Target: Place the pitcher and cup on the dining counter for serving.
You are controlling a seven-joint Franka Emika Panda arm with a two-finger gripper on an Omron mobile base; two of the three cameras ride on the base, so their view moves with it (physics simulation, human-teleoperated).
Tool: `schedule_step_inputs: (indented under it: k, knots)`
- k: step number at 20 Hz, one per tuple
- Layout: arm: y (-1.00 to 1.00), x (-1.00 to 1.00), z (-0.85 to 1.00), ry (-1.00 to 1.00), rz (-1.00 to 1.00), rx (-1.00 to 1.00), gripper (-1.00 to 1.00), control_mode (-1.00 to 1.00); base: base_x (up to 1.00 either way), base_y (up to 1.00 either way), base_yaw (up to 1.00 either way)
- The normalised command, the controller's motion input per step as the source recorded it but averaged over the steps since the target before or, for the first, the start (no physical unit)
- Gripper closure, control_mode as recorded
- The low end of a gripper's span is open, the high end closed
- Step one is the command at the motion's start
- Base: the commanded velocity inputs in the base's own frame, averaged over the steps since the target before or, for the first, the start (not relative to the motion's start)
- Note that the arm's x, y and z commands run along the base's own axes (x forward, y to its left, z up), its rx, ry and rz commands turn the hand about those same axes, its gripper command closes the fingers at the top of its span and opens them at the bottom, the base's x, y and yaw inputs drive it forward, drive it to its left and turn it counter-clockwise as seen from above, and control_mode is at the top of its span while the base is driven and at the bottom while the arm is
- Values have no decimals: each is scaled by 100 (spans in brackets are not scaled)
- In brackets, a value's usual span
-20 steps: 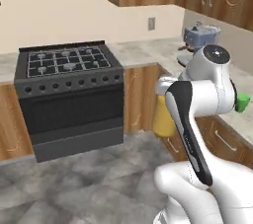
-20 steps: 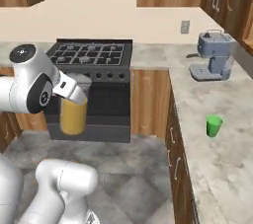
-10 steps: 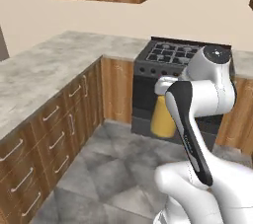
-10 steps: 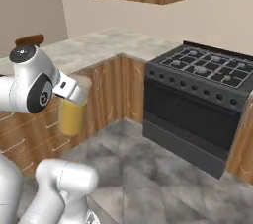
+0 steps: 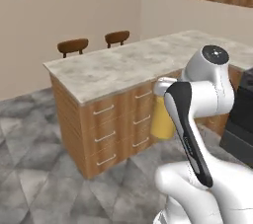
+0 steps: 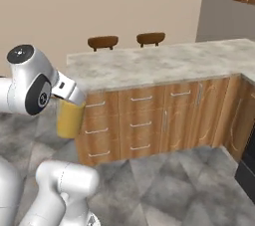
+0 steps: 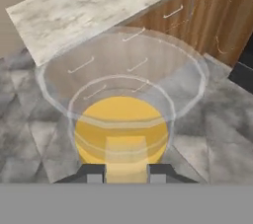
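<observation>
Currently the two-finger gripper (image 7: 126, 172) clamps a clear cylindrical pitcher of orange juice (image 7: 122, 119), carried toward the long marble-topped wooden dining counter (image 5: 118, 65), needing setting down near its edge.

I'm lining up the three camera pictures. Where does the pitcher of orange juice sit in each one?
Left base view: pitcher right of centre, partly behind the arm.
Right base view: pitcher at left, below the arm's white joint.
Hand view: pitcher centre, seen from above.
Shared landmark: the dining counter.
</observation>
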Motion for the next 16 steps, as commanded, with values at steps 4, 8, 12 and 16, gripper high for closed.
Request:
schedule_step_inputs:
  k: [4, 8, 12, 16]
  knots:
    - [0, 0, 0, 0, 0, 0, 100, 100, 98, -81, 55]
    - [0, 0, 0, 0, 0, 0, 100, 100, 95, -100, 50]
    - [0, 0, 0, 0, 0, 0, 100, 100, 92, -100, 48]
    - [0, 0, 0, 0, 0, 0, 100, 100, 74, -96, 46]
